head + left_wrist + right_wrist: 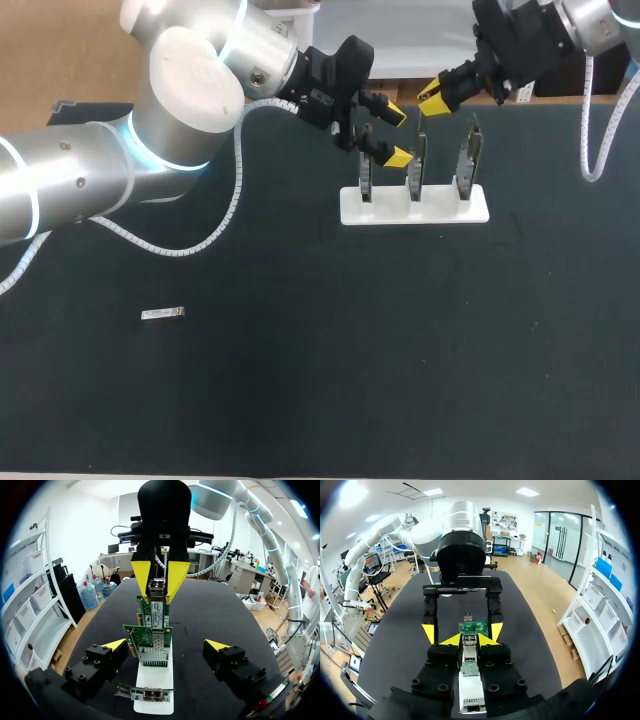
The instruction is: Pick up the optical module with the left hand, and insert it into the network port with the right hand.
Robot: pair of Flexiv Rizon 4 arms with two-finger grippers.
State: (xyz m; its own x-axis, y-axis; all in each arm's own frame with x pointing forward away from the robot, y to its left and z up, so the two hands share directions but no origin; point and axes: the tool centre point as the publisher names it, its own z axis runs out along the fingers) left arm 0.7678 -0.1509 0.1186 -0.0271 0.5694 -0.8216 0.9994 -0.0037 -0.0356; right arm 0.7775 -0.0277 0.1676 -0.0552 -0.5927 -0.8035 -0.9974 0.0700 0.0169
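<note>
our left gripper (395,135) hung wide open & empty; right gripper (469,641) pinched the optical module (156,587) at a network card (151,614) port, pickup done, insertion prob. unfinished; spare module (163,314) lay untouched on table (400,350).

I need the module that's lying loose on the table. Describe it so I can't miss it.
On the black table, look at the near left part, in front of the left arm's silver elbow. The module is a small silvery bar lying flat and alone, whereas the cards stand upright in a white stand farther back on the right.
</note>
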